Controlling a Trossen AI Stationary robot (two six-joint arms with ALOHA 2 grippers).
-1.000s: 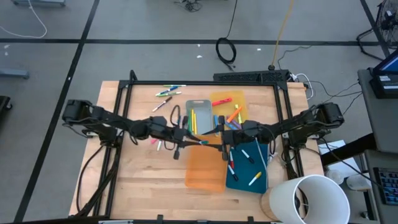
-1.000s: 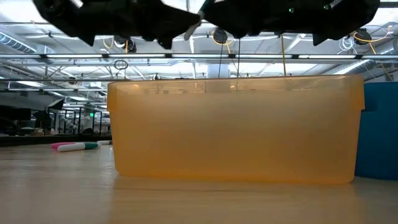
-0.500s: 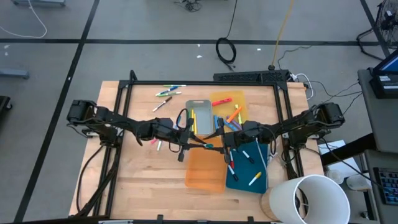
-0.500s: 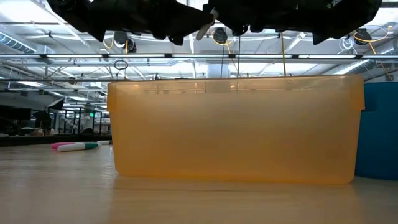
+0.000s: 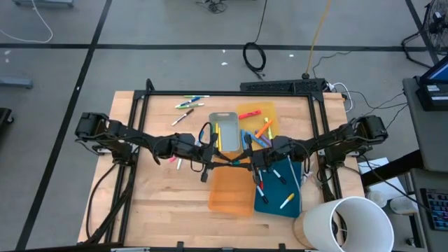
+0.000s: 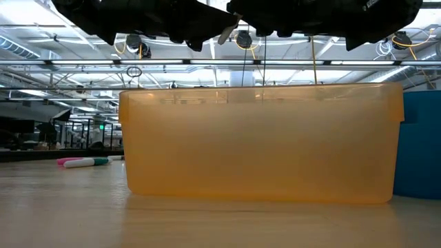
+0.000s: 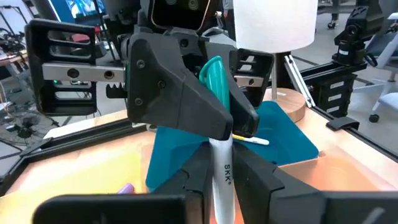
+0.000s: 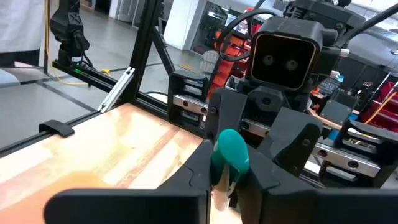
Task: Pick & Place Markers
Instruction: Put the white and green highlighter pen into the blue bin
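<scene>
One marker (image 5: 232, 162), white with a teal cap, hangs between my two grippers above the far end of the orange bin (image 5: 231, 190). My left gripper (image 5: 216, 159) reaches in from the table's left and is shut on the marker's white barrel (image 7: 222, 167). My right gripper (image 5: 246, 160) comes from the right and is shut on the teal cap (image 8: 231, 150). More markers lie in the grey tray (image 5: 224, 131), the yellow tray (image 5: 257, 120) and the blue tray (image 5: 280, 185). Loose markers lie on the wood at the far side (image 5: 189, 103) and under the left arm (image 5: 178, 162). My left gripper pinches the marker's white barrel (image 7: 222, 163) between its two fingers, coming level from the table's left. The marker lies along the fingers and sticks out past their ends, clear of the table. My right gripper pinches the teal cap end (image 7: 213, 71) between its two fingers (image 7: 186, 99), level from the table's right, facing the left gripper. The marker lies about level between the two grippers, above the orange bin.
The orange bin (image 6: 262, 145) fills the low view, with the blue tray (image 6: 422, 145) at its right and two markers (image 6: 83, 162) on the wood at its left. A white-shaded lamp (image 5: 346, 224) stands at the near right corner. A black frame (image 5: 231, 93) rims the table.
My left gripper has carried the marker a little toward the table's right, up to my right gripper. My right gripper, open a second ago, has shut on the teal cap end. The marker stays lifted and about level.
</scene>
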